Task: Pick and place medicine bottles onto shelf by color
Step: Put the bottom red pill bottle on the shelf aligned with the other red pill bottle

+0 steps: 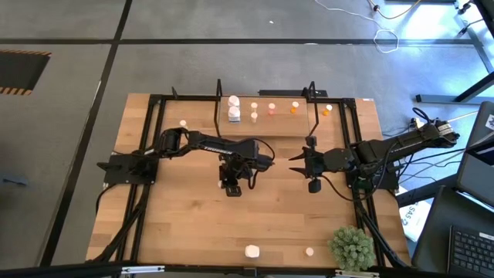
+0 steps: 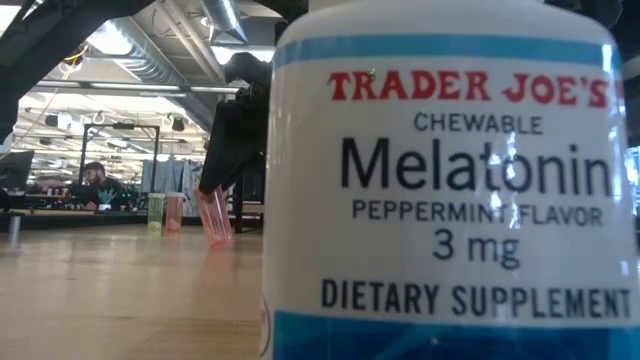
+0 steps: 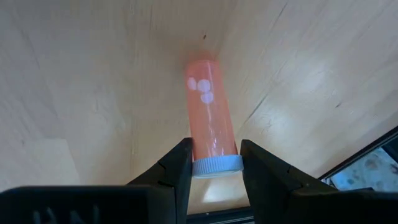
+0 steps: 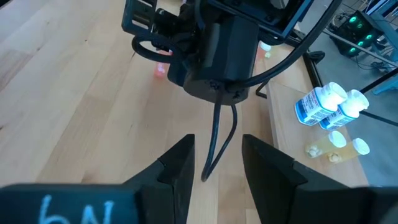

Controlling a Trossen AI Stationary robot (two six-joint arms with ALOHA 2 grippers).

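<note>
A pink translucent bottle (image 3: 210,112) with a pale blue cap stood pinched at the cap between the left end effector's (image 3: 216,163) fingers, its base apparently resting on the surface. Several bottles (image 1: 235,109), white, pink and orange, stood in a row on the shelf (image 1: 266,116). Another white bottle (image 1: 252,251) stood near the front edge.
</note>
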